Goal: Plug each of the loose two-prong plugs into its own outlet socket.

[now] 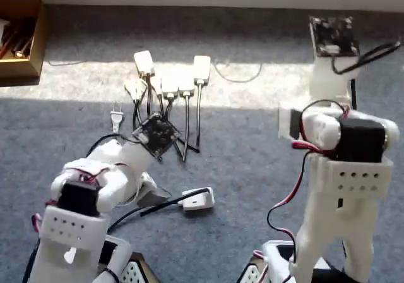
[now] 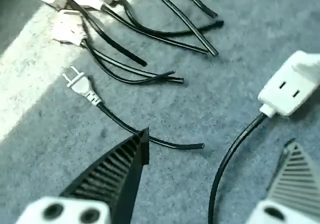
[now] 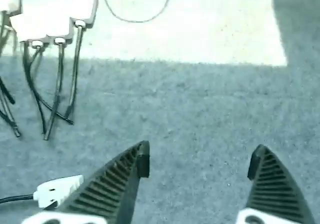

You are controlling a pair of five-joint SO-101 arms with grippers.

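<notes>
The left pincer (image 2: 217,149) stands wide open over the grey carpeted desk (image 1: 252,163). The black cord (image 2: 120,121) of the white two-prong plug (image 2: 77,84) passes right at its dark fingertip (image 2: 143,143), and the plug itself lies a little beyond, prongs pointing away. The corded white outlet socket (image 2: 287,86) lies near the other finger, well apart from the plug. The right pincer (image 3: 200,159), also wide open and empty, hangs over the desk with the socket off to its left.

Loose plug (image 1: 115,117) left of socket cluster (image 1: 170,81) (cords (image 1: 186,128) trailing nearward); lone socket (image 1: 199,199) well in front.
</notes>
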